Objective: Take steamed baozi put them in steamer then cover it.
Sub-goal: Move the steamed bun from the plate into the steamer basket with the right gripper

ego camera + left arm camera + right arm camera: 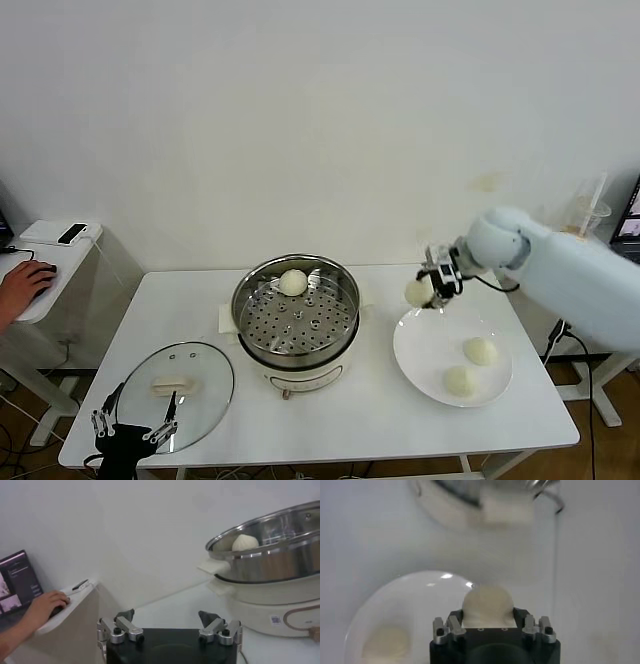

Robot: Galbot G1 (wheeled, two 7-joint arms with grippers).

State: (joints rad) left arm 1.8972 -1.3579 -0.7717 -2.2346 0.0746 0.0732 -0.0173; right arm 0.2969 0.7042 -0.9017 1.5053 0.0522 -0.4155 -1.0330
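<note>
Nearest you, at the counter's (330, 425) near-left corner, your left pincer (135, 432) waits released, its fingers spread wide and empty, just short of the cover (176, 394), which lies flat on the counter with its cream handle up. To the right, the white plate (420, 345) carries two steamed baozi: one at its near side (459, 380), one just beyond it (481, 350). Above the plate's far-left rim your right pincer (428, 290) hangs clenched on a third baozi (418, 291), lifted clear of the plate and facing toward the steamer (296, 312); the right wrist view shows that bun (487, 605) wedged between the jaws. The steamer stands at mid-counter, open, with a fourth baozi (293, 283) resting on the far side of its perforated tray. By this count, you are about a quarter through: one bun is in, one is in the air, two wait on the plate, and the covering is not yet done. The right wrist view shows the steamer only as a smear at its edge, and just one plated bun is plain there. At the far left, a person's hand (28, 285) rests on a side desk (45, 290), cut off by the edge of the head view.
</note>
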